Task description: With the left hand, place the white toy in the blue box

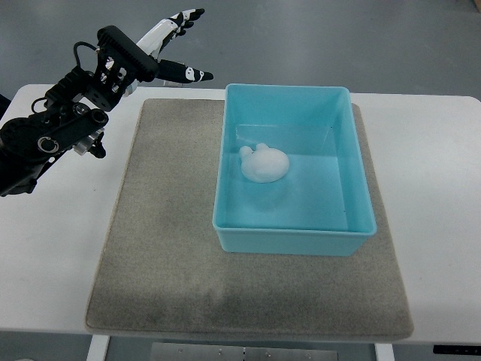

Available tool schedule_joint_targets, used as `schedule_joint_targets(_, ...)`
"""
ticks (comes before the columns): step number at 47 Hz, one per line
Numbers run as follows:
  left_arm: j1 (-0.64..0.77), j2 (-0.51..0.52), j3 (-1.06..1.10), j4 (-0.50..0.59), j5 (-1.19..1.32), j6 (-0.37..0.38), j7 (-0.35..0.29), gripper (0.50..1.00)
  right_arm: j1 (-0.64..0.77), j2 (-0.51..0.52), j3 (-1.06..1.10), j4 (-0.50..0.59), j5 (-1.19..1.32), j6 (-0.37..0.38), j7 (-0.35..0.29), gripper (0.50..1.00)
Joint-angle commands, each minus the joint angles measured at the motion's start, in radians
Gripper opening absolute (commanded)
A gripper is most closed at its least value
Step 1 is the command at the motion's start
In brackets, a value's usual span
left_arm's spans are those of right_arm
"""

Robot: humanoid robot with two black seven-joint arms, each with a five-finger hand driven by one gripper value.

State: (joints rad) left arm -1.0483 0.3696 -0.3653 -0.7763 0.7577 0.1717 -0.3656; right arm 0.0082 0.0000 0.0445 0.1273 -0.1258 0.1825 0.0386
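Top view: grey mat covers white table; grey floor beyond.

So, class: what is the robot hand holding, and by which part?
Nothing. The left robot hand is open and empty; the white toy lies inside the blue box.

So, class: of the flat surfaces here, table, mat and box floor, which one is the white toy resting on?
The blue box floor: the white toy lies inside its walls, not on the grey mat or white table.
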Motion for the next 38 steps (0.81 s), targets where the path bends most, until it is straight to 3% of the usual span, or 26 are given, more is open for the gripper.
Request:
schedule_joint_targets(1, 0.001, -0.003, -0.007, 0.017, -0.147, 0.0, 0.001, 0.992, -0.001, 0.0, 0.0, 0.0, 0.0, 0.0, 0.0, 0.936)
schedule_joint_targets(16, -0.001, -0.027, -0.075, 0.052, -0.54, 0.0, 0.016, 0.992, -0.001, 0.0, 0.0, 0.0, 0.0, 0.0, 0.0, 0.936)
schedule_joint_targets(20, -0.001, -0.081, -0.087, 0.115, -0.586, -0.001, 0.025, 0.992, -0.001, 0.0, 0.0, 0.0, 0.0, 0.0, 0.0, 0.936)
schedule_joint_targets(27, -0.001, -0.138, -0.116, 0.226, -0.679, -0.032, 0.099, 0.992, -0.001, 0.0, 0.0, 0.0, 0.0, 0.0, 0.001, 0.936)
schedule_joint_targets(32, -0.001, -0.14, -0.121, 0.265, -0.744, -0.095, 0.139, 0.992, -0.001, 0.0, 0.0, 0.0, 0.0, 0.0, 0.0, 0.936)
schedule_joint_targets(38, -0.001, -0.141, -0.122, 0.302, -0.791, -0.227, 0.139, 0.992, -0.001, 0.0, 0.0, 0.0, 0.0, 0.0, 0.0, 0.936)
